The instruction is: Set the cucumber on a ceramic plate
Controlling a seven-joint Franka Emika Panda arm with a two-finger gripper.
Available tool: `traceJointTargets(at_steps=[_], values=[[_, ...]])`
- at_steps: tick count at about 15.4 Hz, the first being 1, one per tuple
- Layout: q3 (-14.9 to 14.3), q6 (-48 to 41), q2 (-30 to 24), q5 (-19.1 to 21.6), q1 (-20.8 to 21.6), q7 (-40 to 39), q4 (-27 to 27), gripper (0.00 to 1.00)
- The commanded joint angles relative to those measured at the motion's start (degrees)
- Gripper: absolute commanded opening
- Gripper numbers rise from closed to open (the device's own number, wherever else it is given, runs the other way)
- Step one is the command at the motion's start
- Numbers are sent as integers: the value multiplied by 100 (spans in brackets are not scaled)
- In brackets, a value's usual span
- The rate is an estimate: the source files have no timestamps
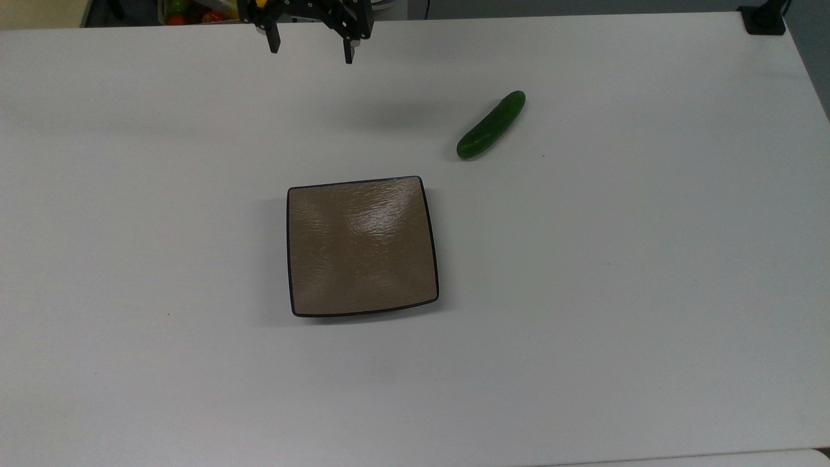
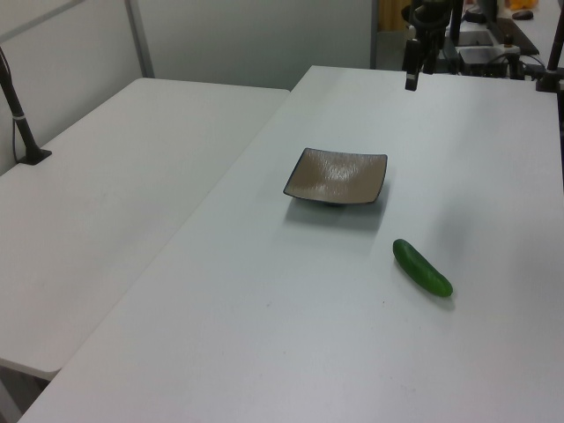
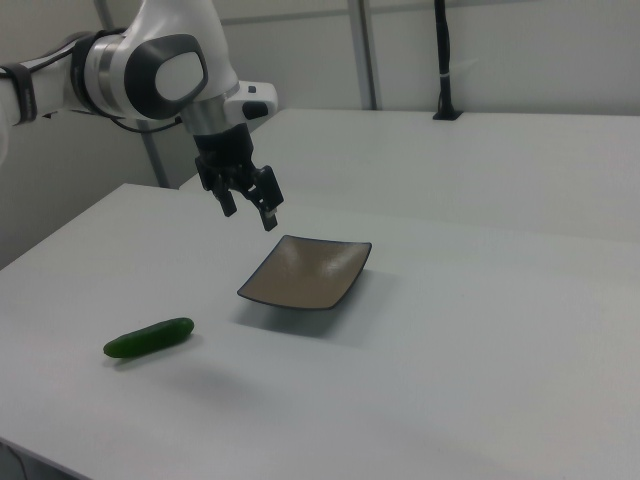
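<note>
The white desk (image 1: 648,292) is broad and bare-topped, its near stretch in the top view plain. Toward the middle sits the ceramic plate (image 1: 362,246), square, glossy brown, dark-rimmed, flat on the surface. Beyond it, toward the far right corner in the top view, lies the cucumber (image 1: 491,125), on the desk and well apart from the plate, angled toward that corner. At the far edge the gripper (image 1: 311,53) hangs above the surface, fingers (image 1: 273,42) spread and grasping nothing. A second white table (image 2: 106,203) adjoins the desk on the left view's left, with pale wall panels behind. A black post (image 3: 443,60) stands at the far table's edge in the right view.
</note>
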Motion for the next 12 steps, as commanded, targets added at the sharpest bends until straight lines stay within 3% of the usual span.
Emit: traceJointTargets(at_steps=[1, 12], values=[[58, -95, -6, 52, 25, -43, -39, 100], [173, -183, -24, 52, 34, -33, -127, 100]])
